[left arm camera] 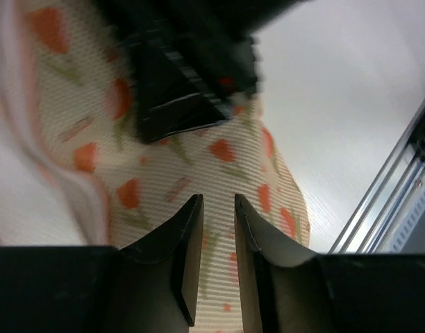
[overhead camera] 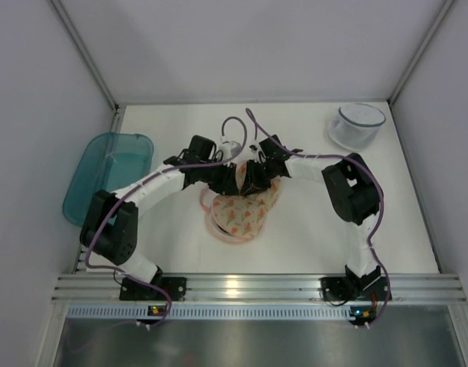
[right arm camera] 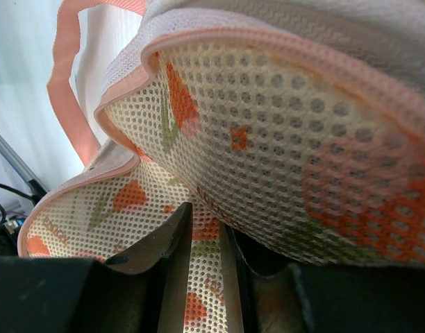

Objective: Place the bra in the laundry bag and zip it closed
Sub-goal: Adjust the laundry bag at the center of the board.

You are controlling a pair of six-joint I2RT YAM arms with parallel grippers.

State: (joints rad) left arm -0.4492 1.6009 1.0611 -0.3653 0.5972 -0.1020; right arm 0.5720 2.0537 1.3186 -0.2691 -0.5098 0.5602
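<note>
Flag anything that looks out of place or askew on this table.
The teal bin seems to overhang the left edge of the table and lean toward the side wall rather than sit flat. The laundry bag lies unzipped; the right wrist view shows the bra's floral cups. Nothing looks spilled or damaged.

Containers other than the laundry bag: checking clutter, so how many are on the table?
1: a teal bin at the left edge. Others may be hidden from view.
</note>
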